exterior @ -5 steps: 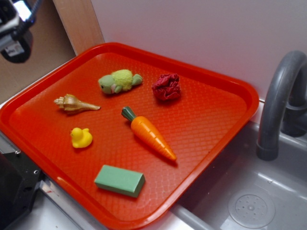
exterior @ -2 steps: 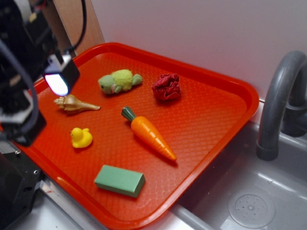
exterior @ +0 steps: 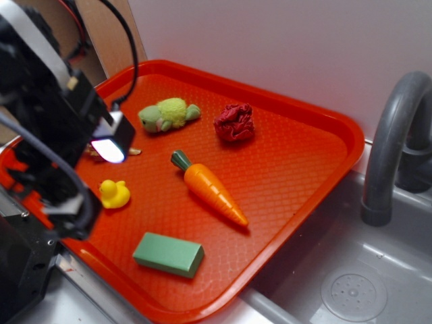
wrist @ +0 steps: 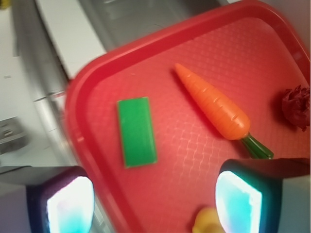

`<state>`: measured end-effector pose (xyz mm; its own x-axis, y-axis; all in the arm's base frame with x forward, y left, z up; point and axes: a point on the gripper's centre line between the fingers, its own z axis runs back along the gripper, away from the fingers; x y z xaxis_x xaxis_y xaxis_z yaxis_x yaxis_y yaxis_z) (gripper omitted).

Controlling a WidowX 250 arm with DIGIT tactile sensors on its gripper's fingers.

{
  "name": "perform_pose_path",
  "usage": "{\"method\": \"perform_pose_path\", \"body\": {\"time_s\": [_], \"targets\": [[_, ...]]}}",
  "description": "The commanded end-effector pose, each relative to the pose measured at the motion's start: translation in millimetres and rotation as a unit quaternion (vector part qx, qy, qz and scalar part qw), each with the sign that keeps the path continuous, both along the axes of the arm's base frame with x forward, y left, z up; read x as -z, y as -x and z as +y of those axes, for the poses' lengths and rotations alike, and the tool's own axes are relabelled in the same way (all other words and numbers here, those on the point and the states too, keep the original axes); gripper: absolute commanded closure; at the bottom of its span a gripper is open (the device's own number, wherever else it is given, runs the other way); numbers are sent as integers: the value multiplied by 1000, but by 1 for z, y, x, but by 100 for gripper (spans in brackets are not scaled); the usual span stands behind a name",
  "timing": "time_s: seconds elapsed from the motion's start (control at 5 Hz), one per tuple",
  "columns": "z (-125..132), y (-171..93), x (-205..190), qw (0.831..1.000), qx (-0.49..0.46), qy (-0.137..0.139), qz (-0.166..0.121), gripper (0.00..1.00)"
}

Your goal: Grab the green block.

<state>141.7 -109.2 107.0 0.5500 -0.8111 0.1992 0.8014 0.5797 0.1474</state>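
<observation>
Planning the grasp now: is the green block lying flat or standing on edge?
Flat: the green block rests broad face up on the tray.

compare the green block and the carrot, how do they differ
The green block is a flat, sharp-edged rectangle; the carrot is a tapered cone. The block is plain mint green; the carrot is orange with a dark green stem. Both lie flat on the red tray, apart and ungripped.
</observation>
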Motion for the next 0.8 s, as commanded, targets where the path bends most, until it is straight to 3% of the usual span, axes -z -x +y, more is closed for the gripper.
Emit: {"method": "perform_pose_path", "body": {"time_s": [0.0,0.2,0.4,0.6], "targets": [[-19,-9,48,999,0,7,50,0],[-20,-11,67,997,4,-1,80,0],[-18,-11,89,997,-14,2,75,0],[-13,-13,87,997,-19,2,78,100]]}}
